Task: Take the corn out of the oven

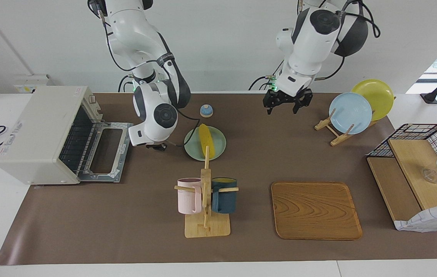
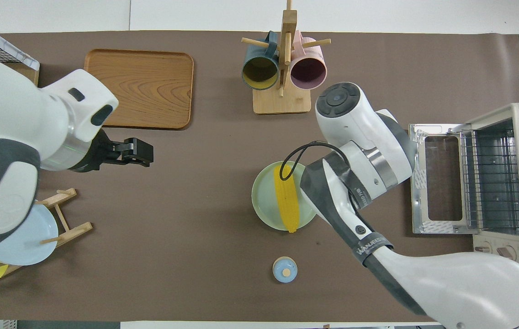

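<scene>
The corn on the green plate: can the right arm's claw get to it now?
Probably yes. The corn lies uncovered on the green plate, out of the open oven. The right claw hangs low just beside that plate, and nothing sits between them. The left claw is moving over bare table.

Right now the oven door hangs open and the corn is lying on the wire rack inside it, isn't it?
Not quite. The oven does have its door open, but its wire rack is bare. The corn lies on the pale green plate on the table, beside the oven toward the middle of the table. The overhead view shows this best.
</scene>
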`<state>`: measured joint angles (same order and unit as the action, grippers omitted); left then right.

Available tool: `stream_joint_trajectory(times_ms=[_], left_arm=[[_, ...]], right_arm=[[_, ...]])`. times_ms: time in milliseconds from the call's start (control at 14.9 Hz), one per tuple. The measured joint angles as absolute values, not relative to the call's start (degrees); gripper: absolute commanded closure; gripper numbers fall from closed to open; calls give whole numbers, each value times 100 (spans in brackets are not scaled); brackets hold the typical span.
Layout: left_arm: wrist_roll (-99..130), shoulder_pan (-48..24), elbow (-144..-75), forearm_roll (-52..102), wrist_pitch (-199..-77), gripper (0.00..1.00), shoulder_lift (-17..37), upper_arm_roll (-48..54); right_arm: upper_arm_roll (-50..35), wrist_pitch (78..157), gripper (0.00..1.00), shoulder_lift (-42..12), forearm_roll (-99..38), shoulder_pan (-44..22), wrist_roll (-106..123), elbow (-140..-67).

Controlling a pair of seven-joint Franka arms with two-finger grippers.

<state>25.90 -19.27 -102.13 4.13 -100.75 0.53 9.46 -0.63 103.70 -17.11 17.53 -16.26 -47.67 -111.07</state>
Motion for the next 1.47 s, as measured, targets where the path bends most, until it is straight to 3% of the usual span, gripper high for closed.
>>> stream_joint_trajectory(times_ms=[335, 803, 1204, 1405, 1472], left_arm=[[3666, -3001, -10295, 417, -11162, 0, 982, 960], [4882, -3789, -10222, 427, -12618, 0, 2170, 946], [4929, -3930, -10201, 427, -12992, 0, 2490, 943], [4942, -3935, -10275, 427, -13087, 0, 2513, 939], [4960, -3935, -10294, 427, -13096, 4, 2521, 938]], right_arm=[[-64, 10928, 100, -1491, 1948, -1321, -4454, -11720], [-79, 11089, 100, -1458, 1952, -918, -4041, -11886], [-158, 10996, 100, -1416, 2276, -959, -3749, -11905], [-182, 10771, 100, -996, 2305, -897, -2945, -11870], [-184, 10618, 100, -765, 2286, -833, -2642, -11846]])
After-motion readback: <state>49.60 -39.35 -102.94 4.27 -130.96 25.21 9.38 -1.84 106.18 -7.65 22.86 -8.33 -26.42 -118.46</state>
